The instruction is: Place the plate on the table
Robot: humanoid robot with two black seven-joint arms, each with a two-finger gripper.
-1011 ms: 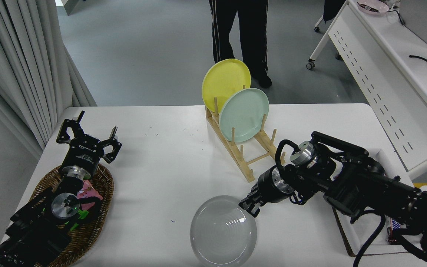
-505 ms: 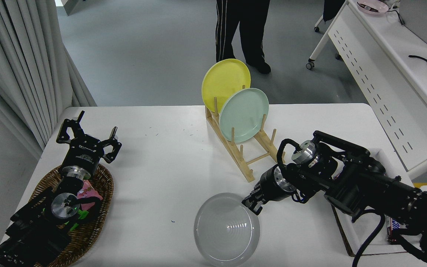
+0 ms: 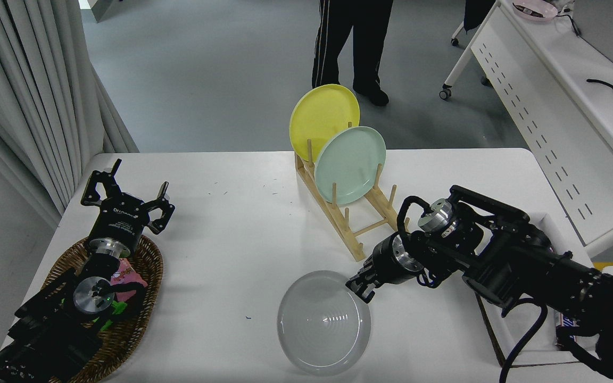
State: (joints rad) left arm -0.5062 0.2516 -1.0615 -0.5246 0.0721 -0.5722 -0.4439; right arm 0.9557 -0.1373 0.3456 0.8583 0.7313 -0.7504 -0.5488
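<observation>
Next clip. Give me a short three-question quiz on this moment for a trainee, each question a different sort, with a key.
1. True or false: the right gripper has its jaws at the upper right rim of the plate.
2. How many plates stand in the wooden rack?
A) one B) two C) three
3. Fill in: the left gripper is parked at the middle left, above the wicker ____ .

Key
1. True.
2. B: the yellow plate behind the mint green plate.
3. basket.
</observation>
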